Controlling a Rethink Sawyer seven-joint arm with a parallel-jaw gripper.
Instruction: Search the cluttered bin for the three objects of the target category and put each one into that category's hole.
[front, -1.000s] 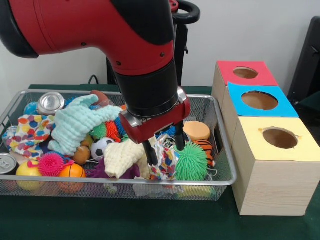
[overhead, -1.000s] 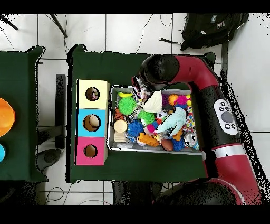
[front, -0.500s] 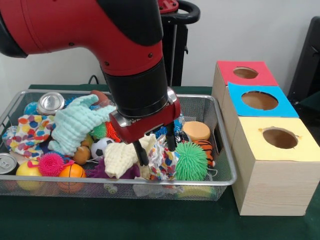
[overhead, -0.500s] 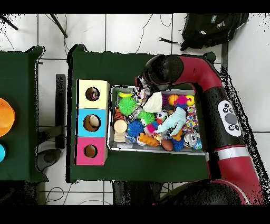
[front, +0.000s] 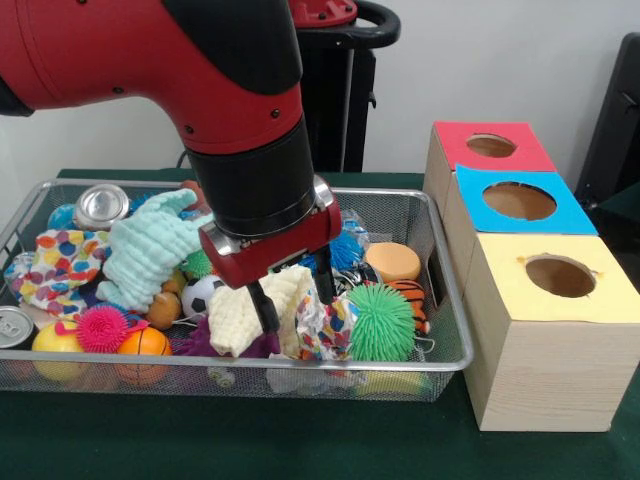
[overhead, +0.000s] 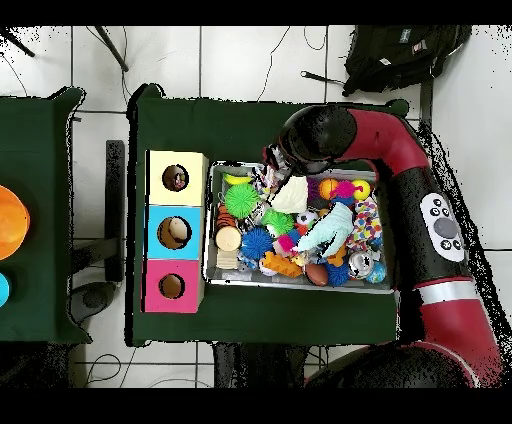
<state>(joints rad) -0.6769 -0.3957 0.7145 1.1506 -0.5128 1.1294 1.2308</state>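
In the front view the gripper (front: 293, 296) is seen low over the middle of the wire bin (front: 440, 362), its two dark fingers (front: 266, 312) spread moderately wide. A pale yellow cloth (front: 252, 312) lies between and beneath them; whether it is gripped cannot be told, though the left finger in the frame appears to touch its edge. Just right of the gripper a crumpled patterned wrapper (front: 325, 325) is found, and beyond it a green spiky ball (front: 384, 322) near the bin's right wall. The bin is packed: a mint green cloth (front: 150, 250) at centre left, a polka-dot cloth (front: 58, 265) and a silver can (front: 100, 205) toward the upper left, a pink spiky ball (front: 102, 327) and an orange ball (front: 144, 343) along the lower left rim, a small football (front: 203, 293) beside the yellow cloth. Little bare mesh is left, mostly at the bin's upper right corner. To the right of the bin, close beside its wall, three boxes are lined up, each with a round hole: yellow top (front: 560, 276) nearest the bottom of the frame, blue top (front: 520, 201) in the middle, red top (front: 491, 146) farthest up. In the overhead view the arm (overhead: 400, 165) is seen curving in from the lower right to the bin's upper edge.
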